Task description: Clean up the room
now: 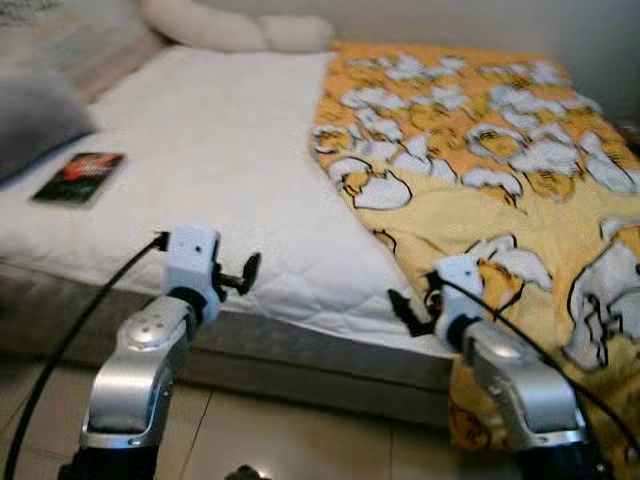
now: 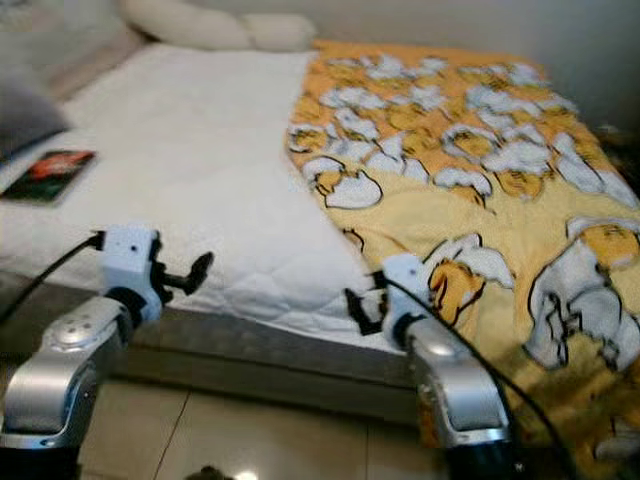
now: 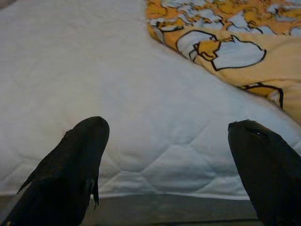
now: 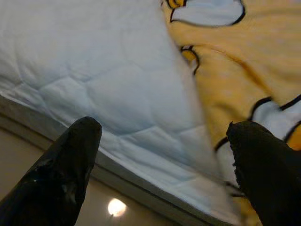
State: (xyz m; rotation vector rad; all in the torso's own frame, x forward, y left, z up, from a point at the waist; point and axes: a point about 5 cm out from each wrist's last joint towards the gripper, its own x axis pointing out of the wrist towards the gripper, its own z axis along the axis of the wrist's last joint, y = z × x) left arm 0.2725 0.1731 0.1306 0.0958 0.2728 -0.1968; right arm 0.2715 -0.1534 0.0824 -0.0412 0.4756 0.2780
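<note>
The bed [image 1: 200, 170] takes up most of what lies before the robot, its white quilted mattress cover stitched in soft diamond panels above a grey base edge. A yellow-orange blanket [image 1: 500, 180] printed with white and orange cartoon figures outlined in black covers the bed's right half, its inner edge running diagonally across the mattress and its near end spilling over the bed's foot toward the floor. At the head of the bed lies a long, plump cream pillow [image 1: 235, 28], rounded like a bolster. On the bed's left side sits a grey cushion [image 1: 35, 120], blurred, and just beside it a thin, flat dark book [image 1: 80, 177] with a red and green cover rests on the quilting. Glossy beige tiles [image 1: 300, 440] show below the bed's foot. The left tool [image 1: 245, 272] hovers near the bed's foot edge over the white quilting, its tapered black fingers spread wide and empty. The right tool [image 1: 405, 310] hangs at the blanket's edge by the same foot of the bed, also wide apart, gripping nothing.
</note>
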